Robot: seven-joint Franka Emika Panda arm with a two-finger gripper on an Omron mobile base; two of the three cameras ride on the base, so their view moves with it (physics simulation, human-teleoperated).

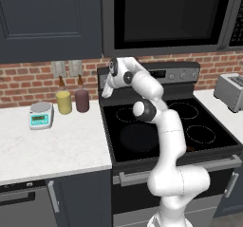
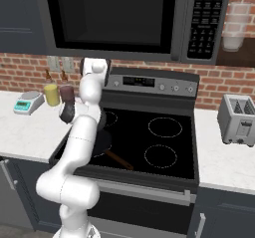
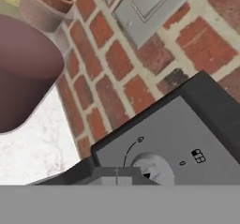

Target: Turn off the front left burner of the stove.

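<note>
brightness: pretty even, soft, no obvious light source
shadows: barely any, just faint shading under the microwave (image 2: 134, 18)
glare: none on the cooktop glass (image 1: 163, 126)
sharpness: all 3 views kinda low-res, hand view blurriest up close

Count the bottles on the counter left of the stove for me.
2. A yellow bottle and a dark maroon bottle stand side by side against the brick wall, between the scale and the stove. None looks hidden.
</note>
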